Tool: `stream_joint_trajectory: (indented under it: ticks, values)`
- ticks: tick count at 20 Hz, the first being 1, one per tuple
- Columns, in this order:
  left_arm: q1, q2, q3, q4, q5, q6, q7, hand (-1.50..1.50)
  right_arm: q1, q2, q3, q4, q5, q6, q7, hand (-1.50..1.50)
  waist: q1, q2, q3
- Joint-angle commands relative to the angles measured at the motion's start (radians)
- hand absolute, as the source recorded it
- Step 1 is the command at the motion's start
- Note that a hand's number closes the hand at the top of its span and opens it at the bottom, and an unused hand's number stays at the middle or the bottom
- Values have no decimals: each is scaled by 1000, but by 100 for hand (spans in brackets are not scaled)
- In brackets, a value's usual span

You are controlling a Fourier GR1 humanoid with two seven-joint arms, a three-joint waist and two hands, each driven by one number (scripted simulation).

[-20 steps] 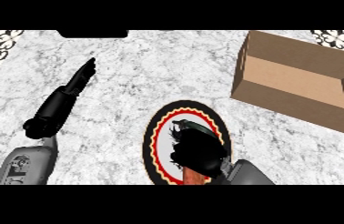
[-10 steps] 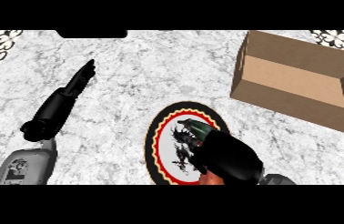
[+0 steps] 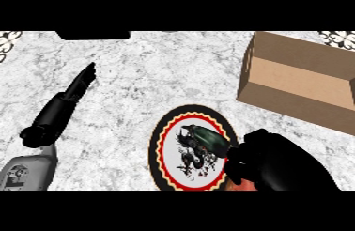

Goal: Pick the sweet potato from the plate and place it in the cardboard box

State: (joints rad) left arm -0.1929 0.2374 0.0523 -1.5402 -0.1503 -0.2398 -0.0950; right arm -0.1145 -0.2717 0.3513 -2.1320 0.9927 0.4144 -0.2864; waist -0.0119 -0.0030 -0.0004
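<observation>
— Where's our sweet potato [image 3: 239,184]?
— Barely showing orange under our right hand [image 3: 277,162], fingers curled round it, at the plate [image 3: 163,152]'s right rim by the counter's near edge.
— Left hand [image 3: 62,108]?
— Fingers straight, resting left; cardboard box [image 3: 298,80] at the far right corner.

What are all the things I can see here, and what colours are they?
Plate: one, white with a red, yellow and black rim and a dark dragon picture, low in the middle of the counter.
Sweet potato: one, orange-brown, only a sliver showing under the right hand at the plate's right edge.
Cardboard box: one, brown, open, upper right.
Counter: one, grey-white marble.
Left hand: black, fingers straight, resting at the left.
Right hand: black, curled over the sweet potato, lower right.
</observation>
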Motion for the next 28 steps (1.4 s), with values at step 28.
stream_joint_trajectory:
  ticks: [28]
  values:
    - [-19,-20,-14,-16,-13,-20,5,0,-589,-361,-550,1037,-116,148,-13,150,39,12,1]
